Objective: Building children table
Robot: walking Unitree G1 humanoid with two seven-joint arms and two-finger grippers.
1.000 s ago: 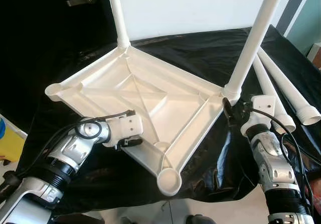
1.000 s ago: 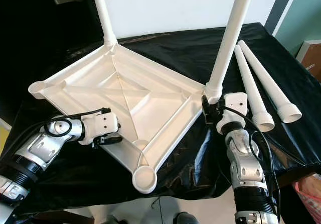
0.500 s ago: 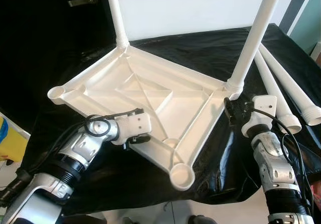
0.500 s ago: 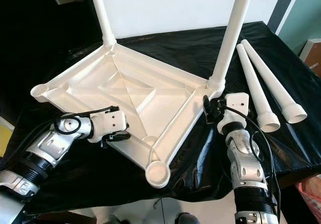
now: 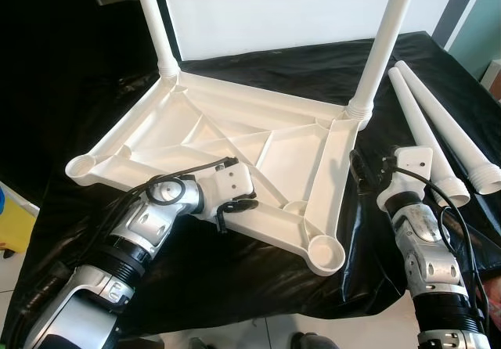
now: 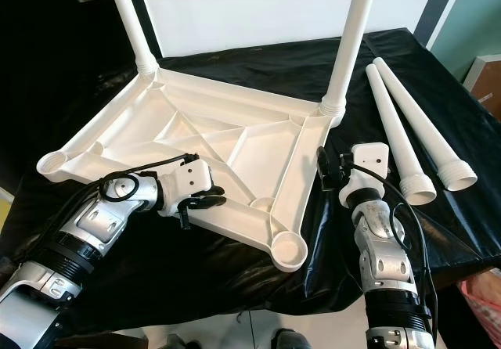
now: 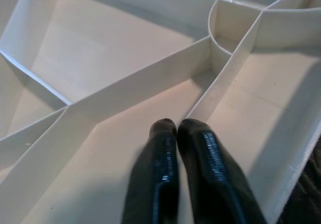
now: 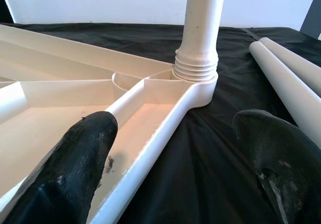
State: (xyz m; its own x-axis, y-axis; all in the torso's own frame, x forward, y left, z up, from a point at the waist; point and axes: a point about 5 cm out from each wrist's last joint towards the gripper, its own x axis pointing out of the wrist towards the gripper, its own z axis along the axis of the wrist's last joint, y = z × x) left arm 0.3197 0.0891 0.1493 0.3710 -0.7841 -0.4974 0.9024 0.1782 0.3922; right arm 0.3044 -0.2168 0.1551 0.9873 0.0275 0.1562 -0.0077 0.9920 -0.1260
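While the white plastic tabletop (image 5: 235,142) lies upside down on the black-draped surface (image 5: 258,67), its ribbed underside faces up and two white legs stand upright in its far corner sockets: one far leg (image 5: 153,24) toward the robot's left, another far leg (image 5: 383,40) toward its right. The two sockets nearer the robot are open: a near-left socket (image 5: 81,166) and a near-right socket (image 5: 325,253).

At the tabletop's near edge, about midway along it, the left claw (image 5: 233,206) reaches in over the rim. Its wrist view shows both black fingers (image 7: 165,169) pressed together side by side, closed on a thin rib of the tabletop that runs in between their tips.

Just off the tabletop's right-hand edge, the right claw (image 6: 329,169) stands spread wide and holds nothing. Its wrist view shows one finger over the tabletop's rim and the other over the black cloth, both aimed at the base of the right far leg.

Two loose legs (image 6: 407,122) lie side by side on the surface to the right of the tabletop, wide ends toward the robot, apart from the right claw.
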